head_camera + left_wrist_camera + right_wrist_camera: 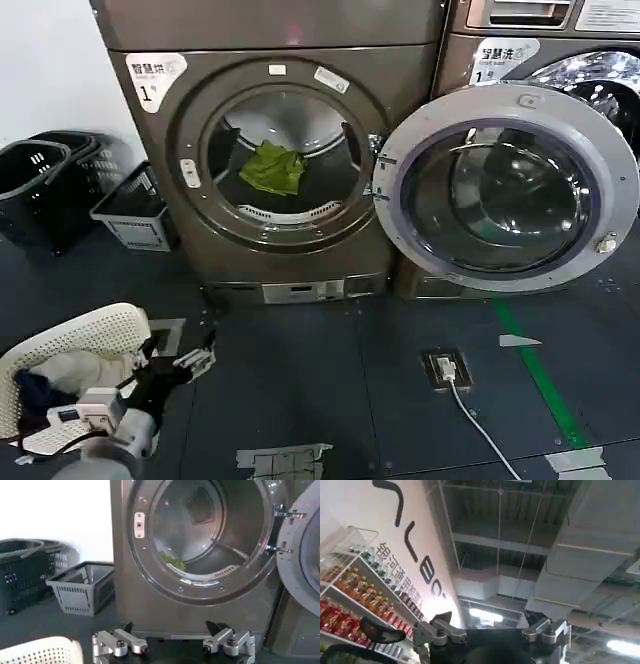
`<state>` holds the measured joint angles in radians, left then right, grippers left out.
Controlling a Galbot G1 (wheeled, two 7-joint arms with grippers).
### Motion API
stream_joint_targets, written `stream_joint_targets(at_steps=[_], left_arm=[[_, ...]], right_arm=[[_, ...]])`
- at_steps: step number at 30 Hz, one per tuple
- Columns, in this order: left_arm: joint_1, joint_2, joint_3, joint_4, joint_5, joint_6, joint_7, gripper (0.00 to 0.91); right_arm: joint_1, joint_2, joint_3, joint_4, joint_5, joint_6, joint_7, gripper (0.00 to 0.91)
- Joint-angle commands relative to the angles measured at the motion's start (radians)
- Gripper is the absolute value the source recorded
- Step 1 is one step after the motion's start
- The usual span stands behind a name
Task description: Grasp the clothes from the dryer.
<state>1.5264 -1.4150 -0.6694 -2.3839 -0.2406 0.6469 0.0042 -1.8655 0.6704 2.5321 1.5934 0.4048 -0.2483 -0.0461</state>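
Left end effector (172,641) spread; wrinkled clothes (272,168) inside round dryer (190,120) drum.

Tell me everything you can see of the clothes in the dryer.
The clothes are one small olive-green piece of soft cloth, crumpled and wrinkled, lying on the drum floor just inside the open mouth of the dryer, a little left of centre. It is far smaller than the round opening. Nothing but the drum touches it. The left wrist view shows only its green edge above the rim.
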Motion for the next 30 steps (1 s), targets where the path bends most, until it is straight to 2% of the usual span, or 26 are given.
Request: stream_joint_targets(at_steps=[1,17,30], left_arm=[[0.000,0.000,0.001,0.000,0.001,0.001,0.001,0.907],[0.004,0.000,0.004,-0.004,0.004,0.002,0.003,0.907],[0.002,0.002,0.001,-0.008,0.003,-0.003,0.005,0.907]], right_arm=[[0.000,0.001,-0.004,0.003,0.001,0.003,-0.008,0.907],[-0.001,-0.005,-0.008,0.003,0.003,0.015,-0.004,0.907],[0.002,0.007,-0.007,0.019,0.042,0.037,-0.033,0.907]])
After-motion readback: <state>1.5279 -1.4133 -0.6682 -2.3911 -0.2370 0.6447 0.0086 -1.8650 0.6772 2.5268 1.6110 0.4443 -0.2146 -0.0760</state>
